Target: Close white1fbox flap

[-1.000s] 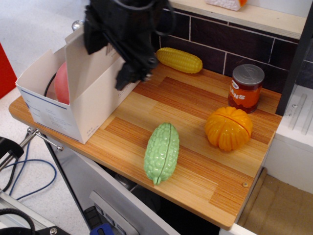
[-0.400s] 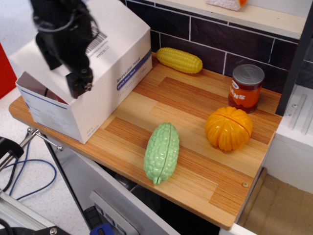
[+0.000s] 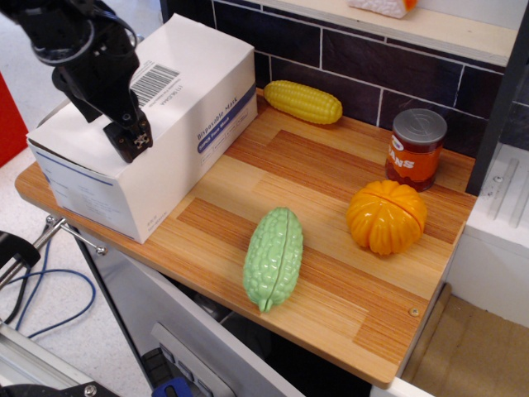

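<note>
The white1fbox (image 3: 169, 186) is a large white carton at the left end of the wooden counter. Its broad flap (image 3: 194, 70), with a black barcode, lies down flat over the top of the carton. My black gripper (image 3: 128, 141) hangs over the left part of the flap, with its tip on or just above the flap's surface near the barcode. Its fingers look close together with nothing between them. The inside of the carton is hidden.
A yellow toy corn (image 3: 302, 101) lies at the back by the dark tiled wall. A red can (image 3: 415, 149) stands at the back right. An orange toy pumpkin (image 3: 386, 216) and a green toy gourd (image 3: 274, 256) lie on the counter (image 3: 331, 298).
The flap stood upright a second ago and the carton was open. It has swung down onto the top. My gripper moved left with it and now sits lower on the flap.
</note>
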{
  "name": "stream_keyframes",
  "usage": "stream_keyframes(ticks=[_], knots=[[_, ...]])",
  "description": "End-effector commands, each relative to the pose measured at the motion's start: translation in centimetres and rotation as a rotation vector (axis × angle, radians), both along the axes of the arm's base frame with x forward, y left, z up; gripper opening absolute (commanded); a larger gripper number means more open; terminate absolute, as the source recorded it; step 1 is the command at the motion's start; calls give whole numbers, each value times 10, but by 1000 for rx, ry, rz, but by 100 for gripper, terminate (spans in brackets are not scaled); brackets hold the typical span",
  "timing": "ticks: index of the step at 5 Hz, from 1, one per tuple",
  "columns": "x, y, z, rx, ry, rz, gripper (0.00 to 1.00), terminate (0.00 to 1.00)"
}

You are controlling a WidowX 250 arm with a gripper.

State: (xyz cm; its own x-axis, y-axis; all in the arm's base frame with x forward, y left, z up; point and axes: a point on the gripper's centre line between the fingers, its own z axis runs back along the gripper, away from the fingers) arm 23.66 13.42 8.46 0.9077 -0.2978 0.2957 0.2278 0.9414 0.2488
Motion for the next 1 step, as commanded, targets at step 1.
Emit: stream_keyframes(ticks=[1], knots=[[2,-15,4,-29,90,-16,100,100]])
